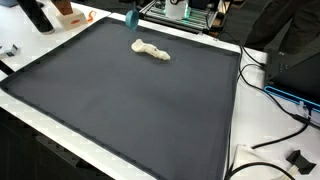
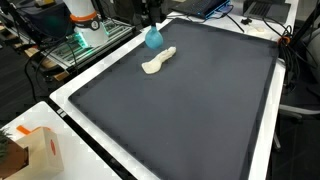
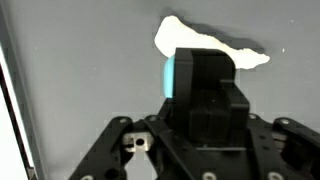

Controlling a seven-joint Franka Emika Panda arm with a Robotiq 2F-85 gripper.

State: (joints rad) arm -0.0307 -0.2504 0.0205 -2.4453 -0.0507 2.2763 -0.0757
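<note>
Matt dark mat (image 1: 130,100), crumpled white cloth (image 1: 151,51)

A mat (image 1: 120,110) covers most of the table (image 1: 238,120). In both exterior views, 1 lump (image 1: 151,50) (image 2: 158,61) lies on the mat near its 12 o'clock edge. The tool (image 1: 131,10) hangs just beside the lump at 11 o'clock, with 1 small object (image 1: 131,19) in it. Cables (image 1: 268,92) trail off the mat at 3 o'clock. In an exterior view, a box (image 2: 40,152) stands on the table at 7 o'clock.

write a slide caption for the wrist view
Hand holding a teal object close to a pale crumpled item on a dark mat.
</note>
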